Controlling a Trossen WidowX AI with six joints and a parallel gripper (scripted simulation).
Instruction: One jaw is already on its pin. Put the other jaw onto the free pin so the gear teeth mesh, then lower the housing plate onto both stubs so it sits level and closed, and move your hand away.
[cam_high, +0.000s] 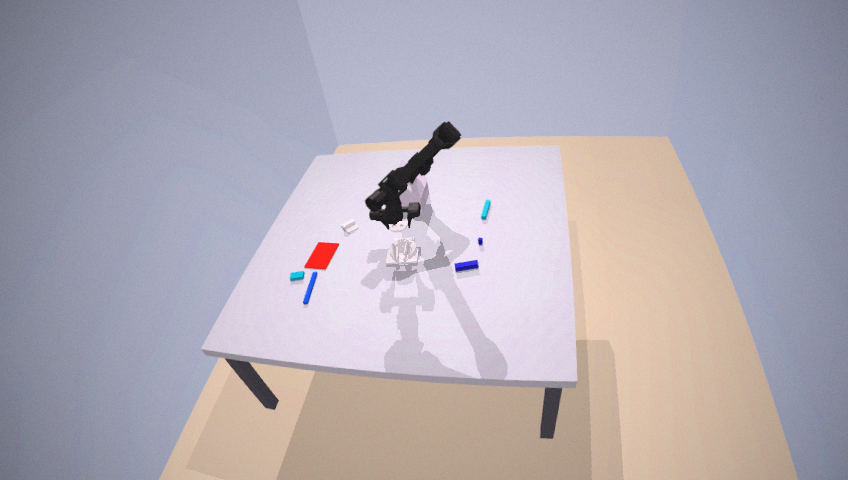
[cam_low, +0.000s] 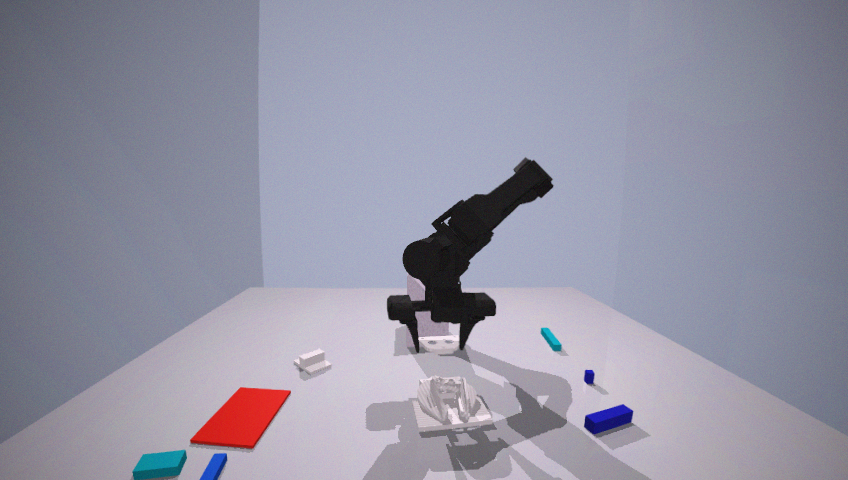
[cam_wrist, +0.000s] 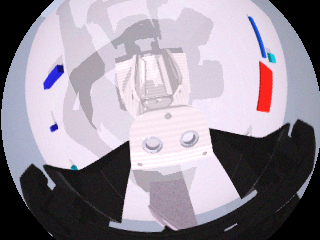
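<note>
My gripper (cam_high: 399, 226) (cam_low: 439, 349) (cam_wrist: 168, 138) is shut on the white housing plate (cam_high: 397, 227) (cam_low: 440, 344) (cam_wrist: 170, 131), one finger at each side edge. The plate has two large round holes and hangs above the table, behind the mechanism in the exterior view. The white mechanism base (cam_high: 392, 261) (cam_low: 431, 426) (cam_wrist: 123, 75) lies on the table. Two ribbed white jaws (cam_high: 403, 249) (cam_low: 449, 399) stand side by side on it. The plate's edge overlaps the base's near end in the wrist view. Pins, stubs and tooth meshing are too small or hidden to tell.
A small stepped white part (cam_high: 349, 226) (cam_low: 312, 360) and a red sheet (cam_high: 321, 255) (cam_low: 241, 417) (cam_wrist: 265, 87) lie left of the mechanism in the top and exterior views. Blue and teal blocks lie at both sides. A pale lilac block (cam_low: 433, 324) (cam_wrist: 172, 200) stands behind the gripper.
</note>
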